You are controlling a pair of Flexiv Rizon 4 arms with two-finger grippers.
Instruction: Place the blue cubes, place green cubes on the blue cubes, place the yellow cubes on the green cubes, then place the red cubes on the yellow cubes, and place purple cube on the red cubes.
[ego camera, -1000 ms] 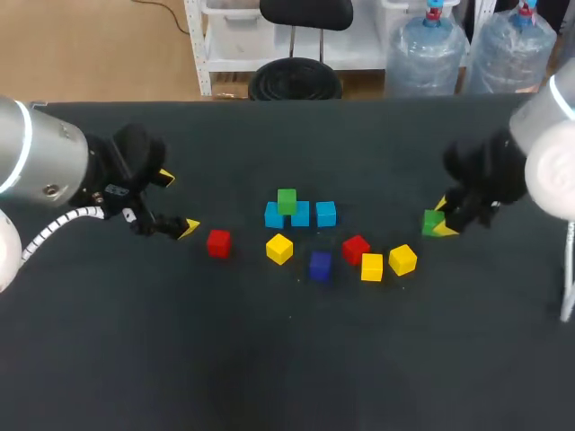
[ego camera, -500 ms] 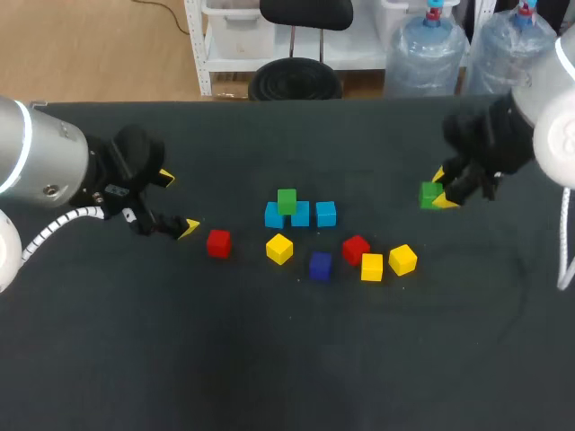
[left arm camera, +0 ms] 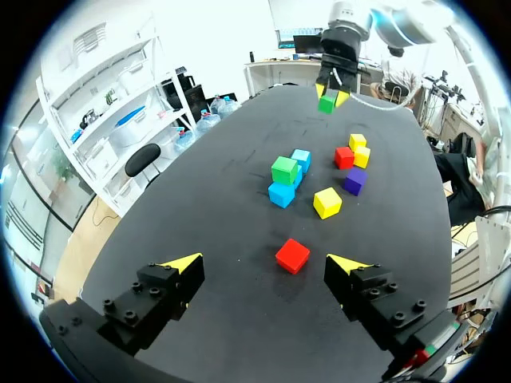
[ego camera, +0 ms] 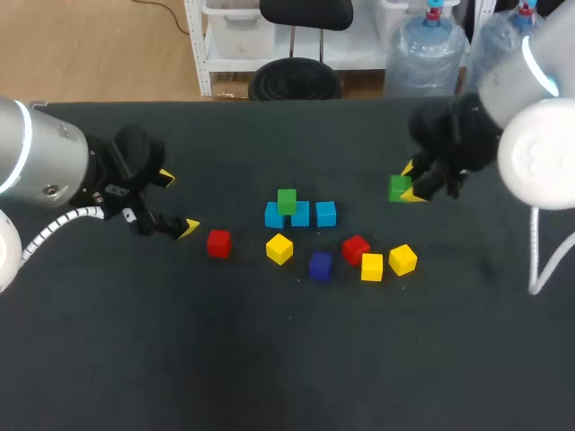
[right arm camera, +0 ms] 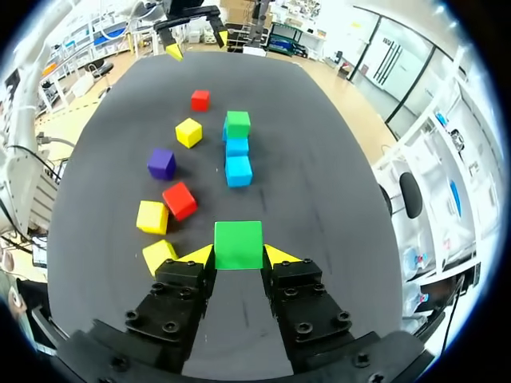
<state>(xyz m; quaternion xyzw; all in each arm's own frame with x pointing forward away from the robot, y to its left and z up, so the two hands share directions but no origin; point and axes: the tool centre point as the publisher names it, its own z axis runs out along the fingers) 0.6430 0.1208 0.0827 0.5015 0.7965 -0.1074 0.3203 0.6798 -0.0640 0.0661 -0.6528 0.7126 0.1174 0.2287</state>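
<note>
— Jaws on the right arm (ego camera: 530, 153): what have they got?
— They're clamped on a green cube (right arm camera: 238, 244), one yellow tip pressed against each of two opposite sides. It's plain bright green, with flat faces and crisp edges.
— Does it point any way?
— The sides are all equal, so it has no long axis. It sits square in the grip, with one flat face turned back toward the wrist.
— Where is it over the surface (ego camera: 269, 359)?
— Toward the far right, well apart from everything else. It's held clear of the surface.
— And outward from there?
— The nearest loose ones are a yellow cube (ego camera: 402, 259) and a second yellow cube (ego camera: 372, 267) just beside it. Next come a red cube (ego camera: 356, 249) and a purple cube (ego camera: 320, 265), then a third yellow cube (ego camera: 279, 248).
— And behind those?
— Three blue cubes (ego camera: 300, 214) sit side by side in a row. A second green cube (ego camera: 287, 200) rests on top, toward the row's left end.
— And the left jaws?
— They're spread wide and hold nothing, out at the left. A lone red cube (left arm camera: 293, 255) lies just ahead of them.
</note>
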